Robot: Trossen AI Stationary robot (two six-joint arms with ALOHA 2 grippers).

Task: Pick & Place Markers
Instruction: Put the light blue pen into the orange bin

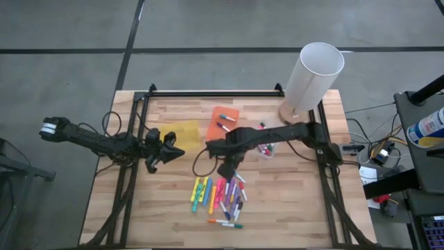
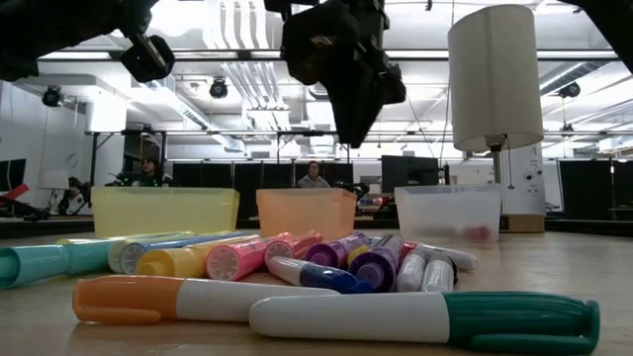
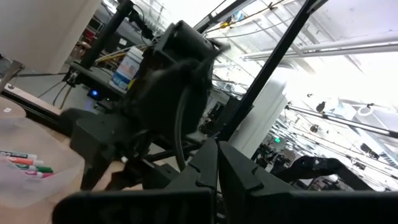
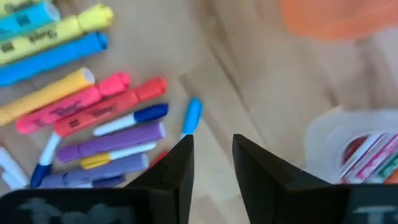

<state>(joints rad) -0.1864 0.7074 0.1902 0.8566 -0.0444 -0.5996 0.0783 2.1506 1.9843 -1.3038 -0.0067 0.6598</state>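
Note:
The markers (image 1: 222, 198) lie in a loose, many-coloured pile on the wooden table, near its near edge; the low view shows the markers (image 2: 297, 267) lying flat, side by side. My right gripper (image 1: 227, 170) hovers above the pile's far end, pointing down. In its wrist view my right gripper (image 4: 212, 146) is open with nothing between the fingers, the markers (image 4: 93, 118) below and beside it. My left gripper (image 1: 179, 151) waits, shut, by the yellow bin's near edge; in its wrist view my left gripper (image 3: 217, 155) faces the right arm.
Three bins stand in a row beyond the pile: a yellow bin (image 1: 184, 130), an orange bin (image 1: 225, 119) holding two markers, and a clear bin (image 1: 266, 148) with several red and pink ones. A tall white cylinder (image 1: 312, 76) stands at the far right corner. People sit in the room behind.

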